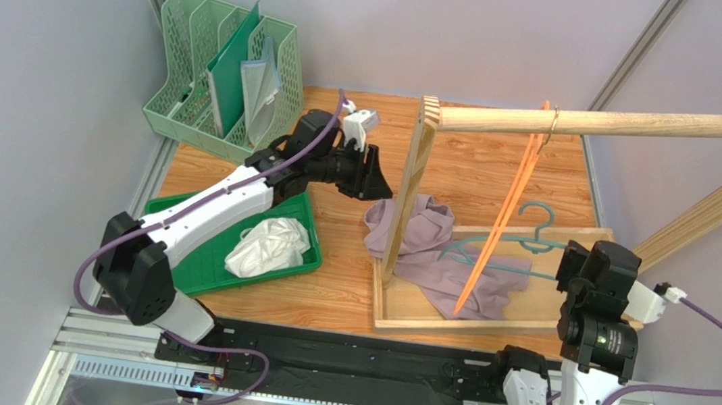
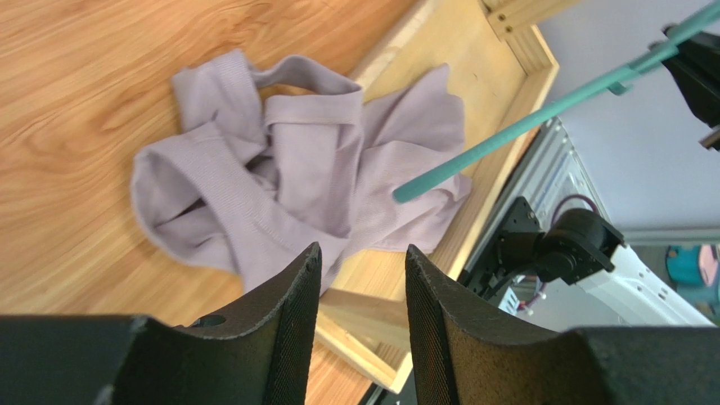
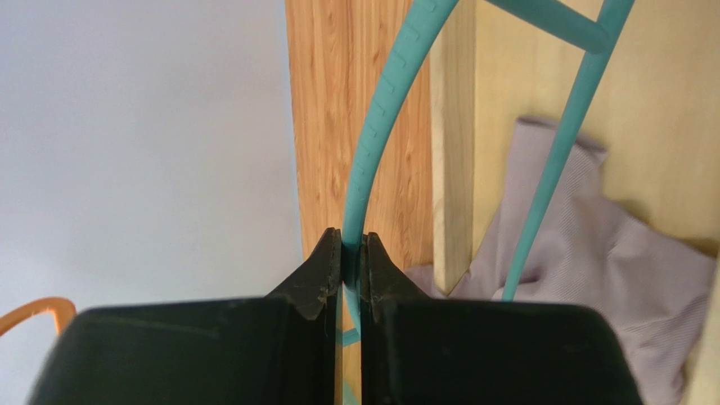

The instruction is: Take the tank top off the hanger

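Now: green tray [image 1: 210,269] holds crumpled white cloth [image 1: 268,245]; wooden rack base [image 1: 423,324] holds ribbed lilac tank top [image 1: 428,233], spilling over its left edge. R gripper [image 3: 353,253] clamps teal hanger [image 3: 556,169]; L gripper [image 2: 362,270] jaws apart, empty.

Left arm [image 1: 222,202]: white shells are covering black joints.
Right arm [image 1: 597,336]: black motor blocks are topping a white link.
Cables [image 1: 82,268]: purple leads are looping off both.
Fingers [image 2: 279,321]: black textured pads are lining them.

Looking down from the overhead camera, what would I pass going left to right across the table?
Green tray → left gripper, jaws parted → lilac tank top → right gripper, jaws clamping the teal hanger.
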